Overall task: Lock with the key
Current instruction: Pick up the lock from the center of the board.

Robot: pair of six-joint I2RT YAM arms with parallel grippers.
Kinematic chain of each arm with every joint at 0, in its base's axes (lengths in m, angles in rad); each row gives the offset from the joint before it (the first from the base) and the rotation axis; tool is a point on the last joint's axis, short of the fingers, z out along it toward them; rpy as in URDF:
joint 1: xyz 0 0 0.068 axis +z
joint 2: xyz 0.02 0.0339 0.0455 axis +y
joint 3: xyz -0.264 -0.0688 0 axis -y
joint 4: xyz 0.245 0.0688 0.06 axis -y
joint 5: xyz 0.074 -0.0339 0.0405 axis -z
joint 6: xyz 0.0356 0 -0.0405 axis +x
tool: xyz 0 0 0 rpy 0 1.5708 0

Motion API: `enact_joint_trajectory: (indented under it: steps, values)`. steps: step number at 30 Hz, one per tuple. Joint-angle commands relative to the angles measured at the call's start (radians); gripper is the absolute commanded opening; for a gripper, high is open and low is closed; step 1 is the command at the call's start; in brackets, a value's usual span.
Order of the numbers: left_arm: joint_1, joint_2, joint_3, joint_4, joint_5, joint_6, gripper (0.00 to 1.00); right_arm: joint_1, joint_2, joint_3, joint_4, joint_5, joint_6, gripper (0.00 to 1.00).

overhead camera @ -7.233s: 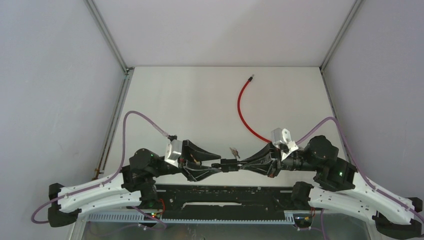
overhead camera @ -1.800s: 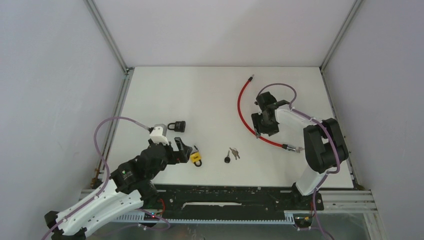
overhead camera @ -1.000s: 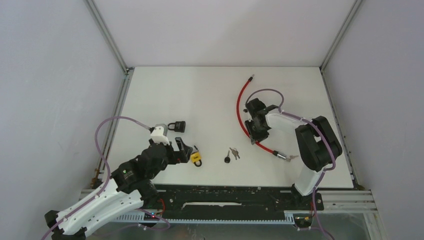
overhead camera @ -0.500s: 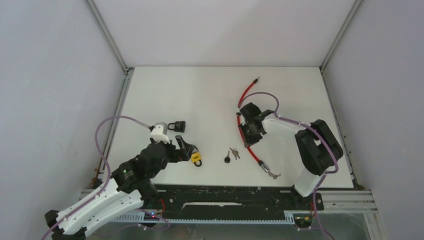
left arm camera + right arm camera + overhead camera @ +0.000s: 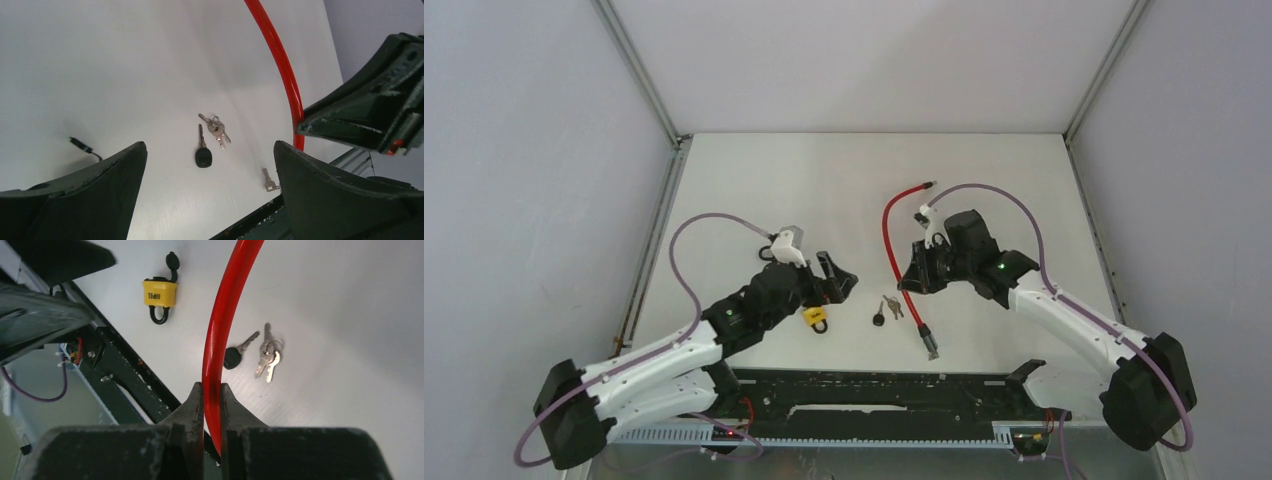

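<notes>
Left wrist view shows the black-headed key (image 5: 202,159) flat on the counter (image 5: 804,190), with a ring of silver keys (image 5: 216,127) just beside it. Both lie loose near the front edge, framed between the fingers of the left tool (image 5: 842,272), which is spread as wide as it goes and holds nothing. The yellow padlock (image 5: 160,294) lies just left of the keys, its shackle toward the front edge. To their right the red cable (image 5: 225,315) arcs across the counter, and the right tool (image 5: 211,390) is pinched tight on it partway along, its fingers almost meeting around the sheath

In the last second that tool has clamped down and pulled the cable in from the right side, so its metal end (image 5: 931,346) now rests just right of the keys. The left arm has meanwhile stretched forward, past the padlock and toward the keys. By my reading the parts are now gathered close together, but no key is picked up and nothing is locked yet
</notes>
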Motion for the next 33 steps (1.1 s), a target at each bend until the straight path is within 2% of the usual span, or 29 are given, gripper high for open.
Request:
enact_joint_trajectory:
  steps: [1, 11, 16, 20, 26, 29, 30, 31, 32, 33]
  values:
    - [0.005, 0.129, 0.013, 0.233, 0.057, -0.085, 1.00, 0.023, -0.061, -0.040, 0.096, -0.074, 0.044, 0.00]
    - [0.005, 0.389, 0.119, 0.451, 0.167, -0.191, 0.99, 0.053, -0.134, -0.103, 0.140, -0.068, 0.064, 0.00]
    - [0.001, 0.490, 0.143, 0.539, 0.274, -0.250, 0.87, 0.068, -0.147, -0.103, 0.146, -0.082, 0.055, 0.00]
    - [-0.016, 0.525, 0.146, 0.584, 0.335, -0.244, 0.77, 0.080, -0.160, -0.103, 0.165, -0.095, 0.046, 0.00]
    - [-0.025, 0.547, 0.143, 0.636, 0.397, -0.236, 0.46, 0.097, -0.166, -0.103, 0.174, -0.109, 0.017, 0.00]
    - [-0.026, 0.553, 0.143, 0.664, 0.431, -0.228, 0.23, 0.104, -0.181, -0.103, 0.174, -0.097, 0.002, 0.00]
    - [-0.028, 0.554, 0.141, 0.675, 0.440, -0.227, 0.10, 0.107, -0.188, -0.103, 0.174, -0.092, -0.004, 0.00]
    - [-0.028, 0.553, 0.141, 0.679, 0.447, -0.226, 0.02, 0.108, -0.197, -0.103, 0.172, -0.088, -0.011, 0.00]
    - [-0.028, 0.548, 0.143, 0.676, 0.451, -0.225, 0.00, 0.107, -0.209, -0.103, 0.168, -0.087, -0.018, 0.03]
    - [-0.028, 0.538, 0.147, 0.666, 0.449, -0.219, 0.00, 0.106, -0.225, -0.103, 0.163, -0.083, -0.032, 0.11]
